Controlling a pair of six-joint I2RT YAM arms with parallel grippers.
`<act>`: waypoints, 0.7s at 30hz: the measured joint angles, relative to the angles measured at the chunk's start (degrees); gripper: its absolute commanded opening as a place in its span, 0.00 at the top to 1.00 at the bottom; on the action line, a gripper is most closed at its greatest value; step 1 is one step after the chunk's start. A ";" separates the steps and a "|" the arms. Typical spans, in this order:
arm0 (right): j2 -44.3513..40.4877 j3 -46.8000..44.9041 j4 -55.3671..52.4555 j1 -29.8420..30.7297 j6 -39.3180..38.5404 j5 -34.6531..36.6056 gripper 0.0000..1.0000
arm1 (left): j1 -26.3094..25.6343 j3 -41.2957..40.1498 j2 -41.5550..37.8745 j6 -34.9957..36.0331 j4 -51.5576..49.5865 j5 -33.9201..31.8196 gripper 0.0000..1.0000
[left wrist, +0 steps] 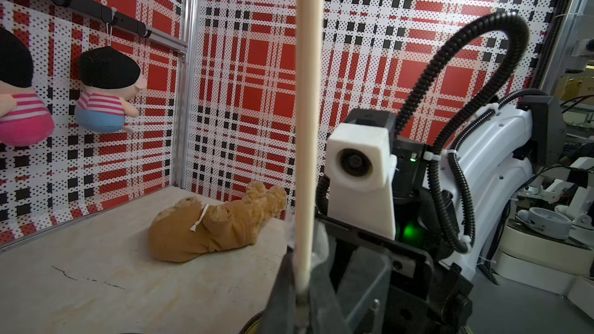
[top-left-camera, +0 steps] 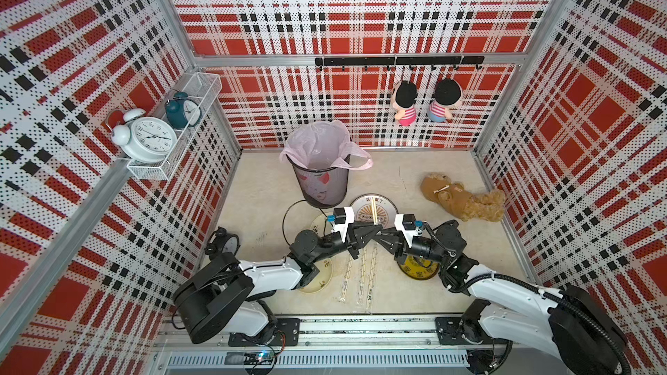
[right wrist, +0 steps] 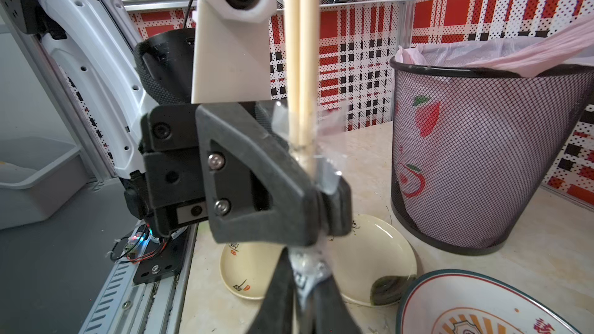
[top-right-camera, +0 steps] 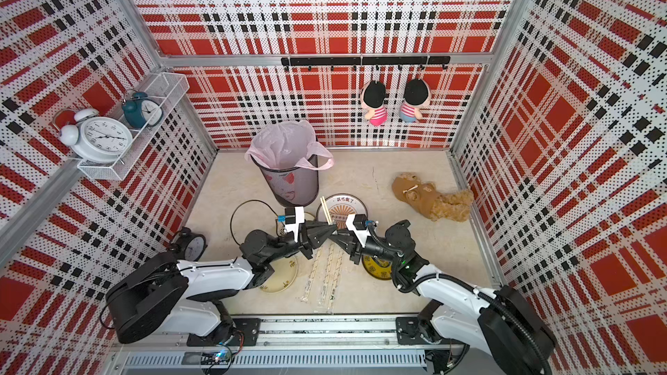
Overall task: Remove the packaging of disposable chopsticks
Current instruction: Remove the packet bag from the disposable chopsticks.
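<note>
left end effector (right wrist: 324, 189) clamped on chopsticks (right wrist: 300, 59) pointing up near the mesh bin (right wrist: 482, 155), crumpled packaging (right wrist: 307, 271) sits inside right end effector (right wrist: 305, 303), blurred and cut off: pinched or loose, can't tell.

Bright, even light from overhead in both top views; soft shadows under arms (top-left-camera: 274, 272). Wide-angle lens bows walls (top-left-camera: 72, 66) at edges. Wrist views: chopsticks (left wrist: 305, 123) v. close, blurred; left gripper (right wrist: 323, 194) soft too; plaid bkgd sharper.

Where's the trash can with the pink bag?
In both top views the trash can stands toward the back wall, beside the patterned plate, left of the brown teddy bear.
</note>
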 measured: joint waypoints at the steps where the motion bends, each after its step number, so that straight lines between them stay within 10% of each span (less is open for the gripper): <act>1: -0.13 0.00 0.22 0.00 -0.02 0.39 0.12 | 1.09 -0.37 0.15 -0.46 0.09 0.22 1.00; 12: -3.21 6.08 -2.38 -5.31 1.86 -1.68 0.06 | 2.95 -1.31 0.44 0.02 -2.47 0.98 1.00; 21: 1.36 13.03 -5.07 -5.77 3.26 -8.37 0.50 | 0.39 -1.70 -1.38 3.63 -8.76 -1.79 1.00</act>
